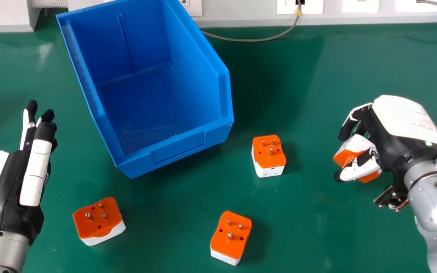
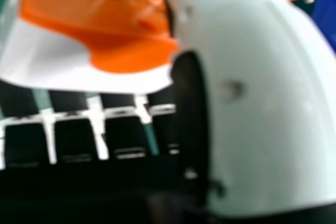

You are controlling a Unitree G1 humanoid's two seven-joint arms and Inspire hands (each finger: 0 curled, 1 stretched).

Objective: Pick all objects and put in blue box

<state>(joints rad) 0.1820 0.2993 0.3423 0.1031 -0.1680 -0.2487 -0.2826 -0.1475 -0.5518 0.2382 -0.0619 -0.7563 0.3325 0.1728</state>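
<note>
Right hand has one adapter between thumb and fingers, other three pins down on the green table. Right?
Pins up, not down: the head view shows that for the other three adapters on the green table. The right hand does have one adapter between thumb and fingers.

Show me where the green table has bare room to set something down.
Bare green table lies between the nearest adapter and the right forearm, and behind the right hand. Crowded: in front of the blue box, among three loose adapters.

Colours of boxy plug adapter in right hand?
Plug adapter: orange and white; shows best in right hand view.
</note>
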